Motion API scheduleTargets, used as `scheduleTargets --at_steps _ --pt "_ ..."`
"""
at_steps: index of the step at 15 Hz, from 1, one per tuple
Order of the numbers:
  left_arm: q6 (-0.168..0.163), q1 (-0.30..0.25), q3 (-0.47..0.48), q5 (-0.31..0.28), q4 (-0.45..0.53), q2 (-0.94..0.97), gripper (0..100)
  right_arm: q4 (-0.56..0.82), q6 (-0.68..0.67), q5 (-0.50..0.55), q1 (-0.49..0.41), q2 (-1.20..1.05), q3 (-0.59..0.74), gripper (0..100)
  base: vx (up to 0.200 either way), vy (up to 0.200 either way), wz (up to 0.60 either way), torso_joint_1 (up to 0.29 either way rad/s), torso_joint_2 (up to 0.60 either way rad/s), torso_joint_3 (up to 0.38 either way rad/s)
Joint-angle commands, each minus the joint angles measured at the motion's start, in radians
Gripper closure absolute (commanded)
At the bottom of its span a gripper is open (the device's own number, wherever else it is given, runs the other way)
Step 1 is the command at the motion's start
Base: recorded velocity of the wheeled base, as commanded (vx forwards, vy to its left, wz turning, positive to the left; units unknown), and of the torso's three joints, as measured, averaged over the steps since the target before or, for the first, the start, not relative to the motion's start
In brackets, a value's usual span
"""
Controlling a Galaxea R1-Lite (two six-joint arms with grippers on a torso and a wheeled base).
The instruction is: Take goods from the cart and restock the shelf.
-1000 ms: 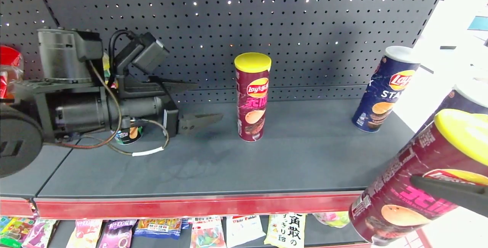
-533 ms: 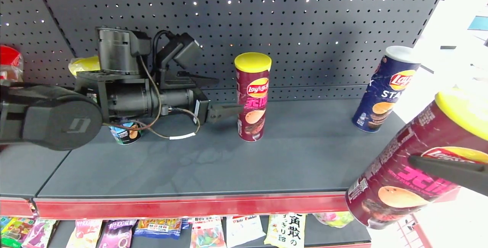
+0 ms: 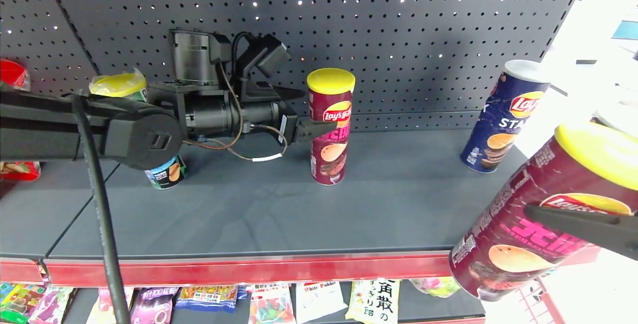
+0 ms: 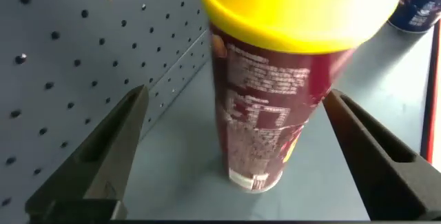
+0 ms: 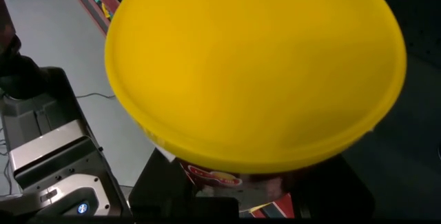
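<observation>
The grey shelf point(image 3: 259, 214) with its red front edge runs across the scene, backed by a perforated panel point(image 3: 398, 25). Its left end runs out of the head view.

The left arm lies across the far left of the deck and hides the middle of a teal can point(image 3: 167, 172), leaving its yellow lid and base in sight. The left gripper point(image 3: 319, 109) is spread wide. One finger point(image 4: 103, 155) stands on each side of the standing maroon chip can point(image 3: 330, 149), with a gap at both sides. That can stands upright at mid-deck near the back panel and has a yellow lid and a pink-lettered label.

At the near right, the held maroon chip can point(image 3: 513, 244) hangs tilted, base down and left over the shelf's front edge. Its yellow lid point(image 5: 255, 65) is cut off at the right. The right gripper point(image 3: 558, 219) clamps it, with one dark finger across the label and the other hidden behind.

A navy chip can point(image 3: 501, 119) with a pale lid stands at the far right of the deck.

A red item point(image 3: 12, 75) at the far left is cut off and hard to identify. Snack packets point(image 3: 319, 299) lie on a shelf below, their tops hidden by the red edge.
</observation>
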State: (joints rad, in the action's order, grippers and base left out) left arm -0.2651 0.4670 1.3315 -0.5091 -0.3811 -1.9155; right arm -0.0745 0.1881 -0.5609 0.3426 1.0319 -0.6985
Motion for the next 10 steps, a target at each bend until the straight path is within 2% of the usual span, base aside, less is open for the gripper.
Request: scheduleTargets --at_steps 1,8,10 --pt "0.004 0.013 0.014 0.000 -0.001 -0.019 0 -0.001 0.001 -0.001 0.001 0.008 0.002 100 0.000 0.000 0.00 0.000 0.00 0.000" --pt "0.007 0.019 0.098 0.001 0.001 -0.074 0 -0.005 0.001 -0.001 0.001 0.036 0.002 100 0.000 0.000 0.00 0.000 0.00 0.000" --pt "0.038 0.038 0.097 0.003 -0.001 -0.074 0 -0.005 0.001 -0.001 0.001 0.037 0.004 100 0.000 0.000 0.00 0.000 0.00 0.000"
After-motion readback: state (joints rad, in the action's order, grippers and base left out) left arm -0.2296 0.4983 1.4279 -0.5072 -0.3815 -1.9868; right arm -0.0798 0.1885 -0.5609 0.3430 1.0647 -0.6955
